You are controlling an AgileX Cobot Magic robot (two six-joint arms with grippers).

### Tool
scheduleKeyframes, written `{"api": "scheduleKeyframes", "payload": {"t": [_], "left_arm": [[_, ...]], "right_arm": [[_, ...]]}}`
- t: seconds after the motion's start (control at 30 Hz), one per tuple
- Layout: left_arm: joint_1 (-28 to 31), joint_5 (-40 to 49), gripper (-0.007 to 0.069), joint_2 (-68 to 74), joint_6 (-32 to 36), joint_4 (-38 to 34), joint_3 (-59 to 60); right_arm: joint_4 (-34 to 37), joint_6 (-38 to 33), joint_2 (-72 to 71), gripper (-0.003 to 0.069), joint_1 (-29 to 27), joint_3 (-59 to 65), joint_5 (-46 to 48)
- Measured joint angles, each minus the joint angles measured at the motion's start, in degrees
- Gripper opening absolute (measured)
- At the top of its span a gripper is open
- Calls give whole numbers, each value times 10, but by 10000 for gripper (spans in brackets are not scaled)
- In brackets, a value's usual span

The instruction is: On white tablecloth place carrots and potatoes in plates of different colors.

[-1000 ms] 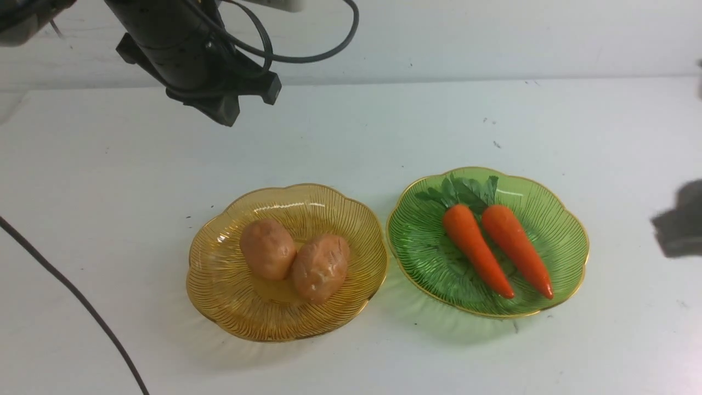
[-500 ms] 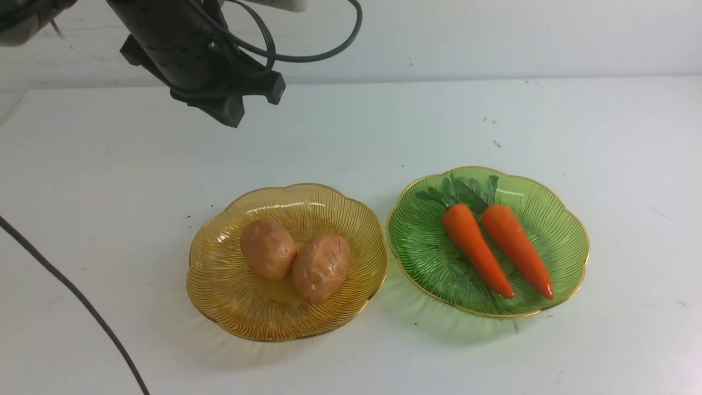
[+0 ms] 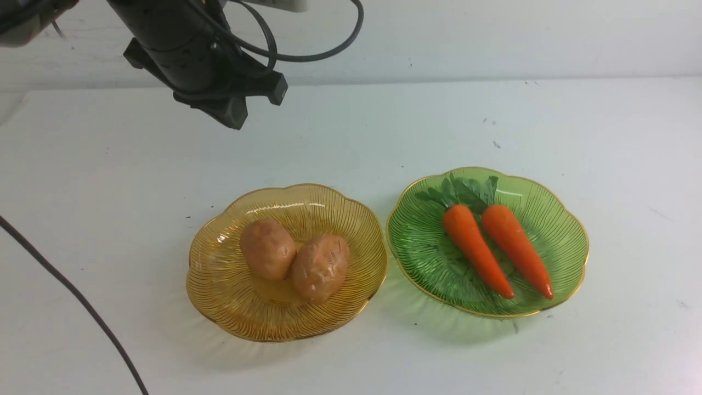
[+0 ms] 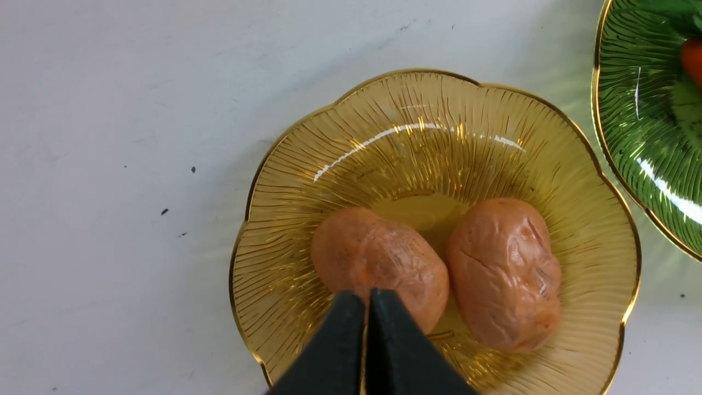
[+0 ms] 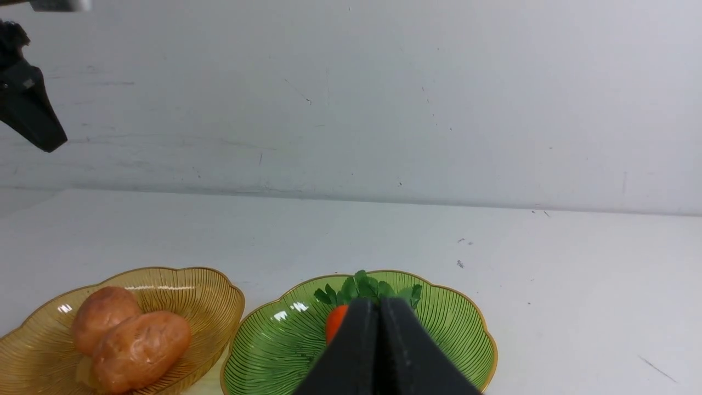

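Two tan potatoes [image 3: 267, 249] [image 3: 321, 267] lie side by side in the amber plate [image 3: 219, 291] on the white tablecloth [image 3: 109, 181]. Two orange carrots [image 3: 476, 249] [image 3: 515, 248] with green tops lie in the green plate [image 3: 570, 241] to its right. My left gripper [image 3: 236, 116] hangs high above the cloth, behind and left of the amber plate. In the left wrist view it [image 4: 366, 293] is shut and empty above the potatoes [image 4: 378, 263]. My right gripper [image 5: 379, 300] is shut and empty, near the green plate [image 5: 460, 329], and is out of the front view.
A black cable [image 3: 71, 291] runs across the cloth at the front left. Another cable [image 3: 307, 55] loops from the left arm at the top. A pale wall [image 3: 493, 38] stands behind the table. Small dark specks [image 3: 496, 144] mark the cloth.
My left gripper has drifted slightly right and down. The dark shape of my right gripper at the right edge of the front view has gone from view.
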Motion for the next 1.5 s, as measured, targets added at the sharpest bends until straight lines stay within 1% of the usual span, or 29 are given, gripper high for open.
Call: {"api": "scheduleKeyframes", "payload": {"t": [0.37,0.53,0.7,1.03,1.1,1.33,1.43,1.5], "left_arm": [[0,0,-3,0,0,0,0],[0,0,-3,0,0,0,0],[0,0,-3,0,0,-2,0],[0,0,-3,-4,1,-2,0],[0,0,-3,-17,8,-2,0],[0,0,-3,-70,11,-5,1],[0,0,-3,-127,14,-22,18],[0,0,-3,-184,20,-28,60]], "right_arm": [[0,0,0,-15,0,21,-5],[-33,0,0,-15,-1,64,-9],[-71,0,0,-15,-19,102,-9],[-83,0,0,-15,-70,163,-10],[-84,0,0,-15,-84,169,-26],[-84,0,0,-15,-87,171,-39],[-84,0,0,-15,-87,171,-39],[-84,0,0,-15,-87,171,-39]]}}
